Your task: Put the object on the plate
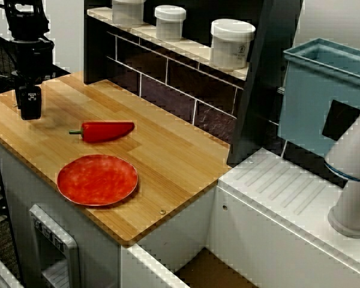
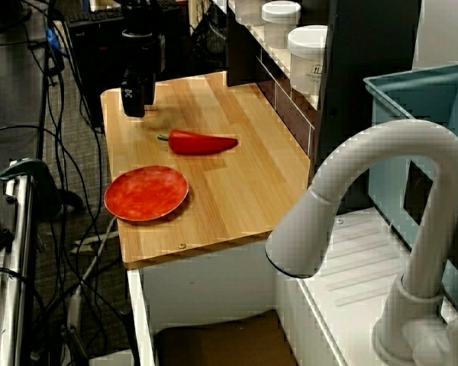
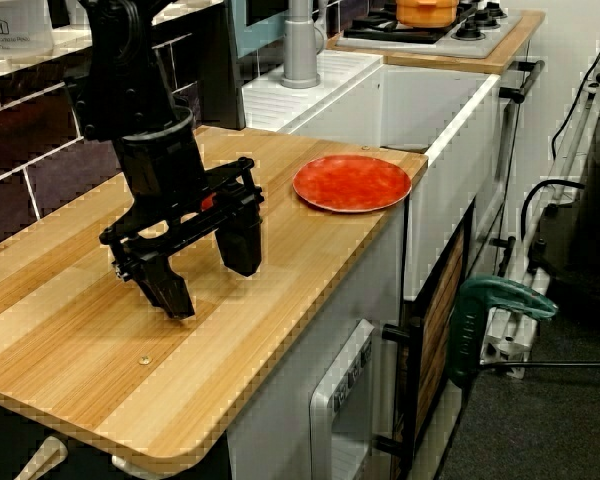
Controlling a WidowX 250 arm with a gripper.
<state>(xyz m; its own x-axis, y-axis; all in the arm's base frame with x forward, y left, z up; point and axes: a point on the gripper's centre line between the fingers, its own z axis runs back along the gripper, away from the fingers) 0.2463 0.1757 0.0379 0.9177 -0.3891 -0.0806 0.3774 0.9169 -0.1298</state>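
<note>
Pepper (image 1: 107, 131): on the counter (image 1: 168, 162) just behind the plate (image 1: 97, 179), not touching it; gripper (image 3: 205, 266) apart from plate, jaws wide and empty; grasp, carry and placement all outstanding.

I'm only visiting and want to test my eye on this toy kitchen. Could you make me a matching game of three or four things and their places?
Things:
1. glossy red toy pepper
2. flat round red-orange plate
3. black gripper
4. white lidded jars

Places:
A. on the shelf above the tiles
B. open, above the wooden counter's far end
C. near the counter's front edge, empty
D. lying mid-counter, beside the plate

Pairs: 1-D, 2-C, 3-B, 4-A
</note>
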